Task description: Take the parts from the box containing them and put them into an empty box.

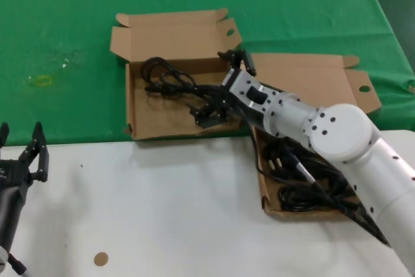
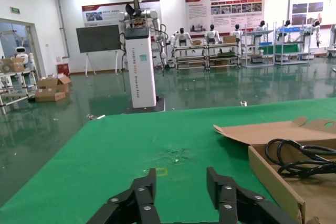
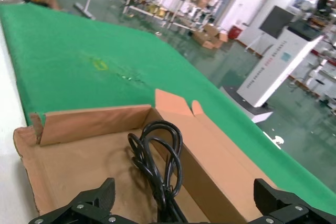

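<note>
Right gripper (image 1: 209, 112) hung wide open inside the cardboard box (image 1: 146, 128), coiled power cord (image 1: 170, 80) just beyond its fingertips, ungripped. Left gripper (image 1: 23, 154) parked open.

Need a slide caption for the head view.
Right gripper open over a cord in the left box; left gripper idle.

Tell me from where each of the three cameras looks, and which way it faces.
Head view: high, facing down; shows both boxes, right gripper, idle left gripper.
Left wrist view: low, facing across the green cloth into the hall; own open fingers.
Right wrist view: above the left-hand box; own open fingers.
All share its cord.
</note>
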Robot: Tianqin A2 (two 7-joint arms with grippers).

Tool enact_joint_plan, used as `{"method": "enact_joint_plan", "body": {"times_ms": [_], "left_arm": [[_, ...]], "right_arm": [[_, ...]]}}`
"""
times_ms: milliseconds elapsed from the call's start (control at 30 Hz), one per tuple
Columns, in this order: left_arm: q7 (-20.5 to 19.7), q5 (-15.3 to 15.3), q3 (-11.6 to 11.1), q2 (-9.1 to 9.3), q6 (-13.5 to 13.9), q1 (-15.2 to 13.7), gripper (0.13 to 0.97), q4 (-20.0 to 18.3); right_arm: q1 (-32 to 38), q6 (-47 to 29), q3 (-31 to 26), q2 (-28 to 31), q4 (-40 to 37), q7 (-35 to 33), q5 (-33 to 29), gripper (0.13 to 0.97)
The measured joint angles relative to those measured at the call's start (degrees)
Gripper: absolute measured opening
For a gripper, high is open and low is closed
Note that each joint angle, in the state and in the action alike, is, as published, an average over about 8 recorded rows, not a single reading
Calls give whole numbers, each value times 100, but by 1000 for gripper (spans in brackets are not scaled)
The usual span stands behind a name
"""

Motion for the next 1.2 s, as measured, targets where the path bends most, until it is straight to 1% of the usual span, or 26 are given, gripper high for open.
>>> {"method": "enact_joint_plan", "body": {"times_ms": [67,133,333,367,533,633,667,933,1067,1200], "left_arm": [[0,0,0,0,0,0,274,0],[1,0,0,0,0,0,318,0],[3,-1,0,0,0,0,447,0],[3,-1,0,0,0,0,447,0],[2,-1,0,0,0,0,588,0],[2,-1,0,0,0,0,673,0],[1,-1,0,0,0,0,673,0],[1,-1,0,0,0,0,842,0],[1,-1,0,0,0,0,842,0],[1,-1,0,0,0,0,891,0]], "right_arm": [[-145,76,72,20,125,0,101,902],[-289,153,144,40,249,-1,203,929],[-722,381,360,100,621,-1,505,938],[-795,420,397,111,684,-1,556,943],[-1160,613,579,162,998,-1,811,966],[-1378,727,688,192,1185,-1,963,966],[-1451,766,724,202,1248,-1,1014,966],[-2031,1071,1014,283,1746,-1,1418,966],[-2322,1225,1159,323,1997,-1,1622,966],[-2613,1378,1305,364,2247,-1,1825,966]]}}
